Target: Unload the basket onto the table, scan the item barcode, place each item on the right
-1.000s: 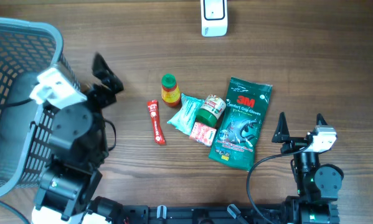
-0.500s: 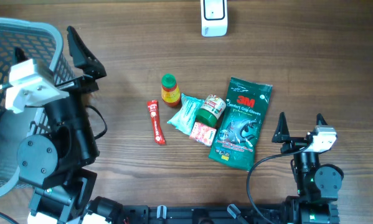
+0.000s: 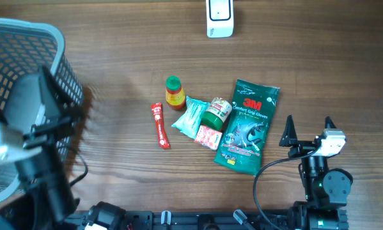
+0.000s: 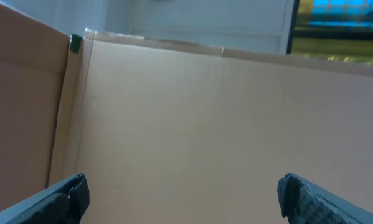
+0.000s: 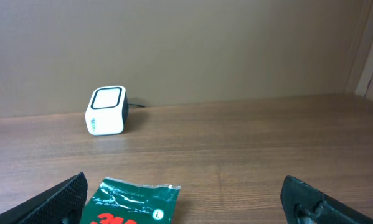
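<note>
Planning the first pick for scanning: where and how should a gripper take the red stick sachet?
Grip the red stick sachet at mid-length, jaws across its narrow width, coming straight down from above. It lies flat on the table, apart from the green-capped bottle, with bare wood along both long sides, so fingers should probably fit.

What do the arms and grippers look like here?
Mostly black. The right gripper has two dark pointed fingers, a white block behind them and a black cable looping off. The left gripper has dark textured fingers; the left arm is blurred, with grey and white parts.
</note>
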You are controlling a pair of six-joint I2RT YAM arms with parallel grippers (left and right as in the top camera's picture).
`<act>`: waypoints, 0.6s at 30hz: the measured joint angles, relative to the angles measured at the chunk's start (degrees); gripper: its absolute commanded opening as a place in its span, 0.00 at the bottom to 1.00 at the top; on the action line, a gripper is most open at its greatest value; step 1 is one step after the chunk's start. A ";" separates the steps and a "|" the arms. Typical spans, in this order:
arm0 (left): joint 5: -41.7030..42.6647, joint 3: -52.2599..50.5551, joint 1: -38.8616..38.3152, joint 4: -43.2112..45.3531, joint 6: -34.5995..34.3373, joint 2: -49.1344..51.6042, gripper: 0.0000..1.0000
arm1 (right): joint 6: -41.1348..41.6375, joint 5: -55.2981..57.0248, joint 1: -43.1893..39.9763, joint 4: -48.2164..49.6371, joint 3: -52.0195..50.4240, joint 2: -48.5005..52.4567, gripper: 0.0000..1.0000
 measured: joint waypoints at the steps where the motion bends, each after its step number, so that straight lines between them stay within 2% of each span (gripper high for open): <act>1: 0.66 0.00 0.00 -0.33 -0.17 -1.25 1.00 | 0.00 0.00 0.00 0.00 0.00 0.00 1.00; 7: 2.01 0.00 0.00 -0.68 -0.59 -5.05 1.00 | 0.00 0.00 -0.02 0.00 0.00 0.00 1.00; 11: 2.32 0.00 0.31 -1.66 -3.52 -9.25 1.00 | 0.00 0.00 0.00 0.00 0.00 0.00 1.00; 15: 2.51 0.00 3.45 -2.78 -5.81 -12.66 1.00 | 0.00 0.00 0.00 -0.02 0.00 0.00 1.00; 18: 4.20 -0.02 7.54 -4.68 -10.03 -15.37 1.00 | 0.00 0.00 0.00 0.00 0.00 0.00 1.00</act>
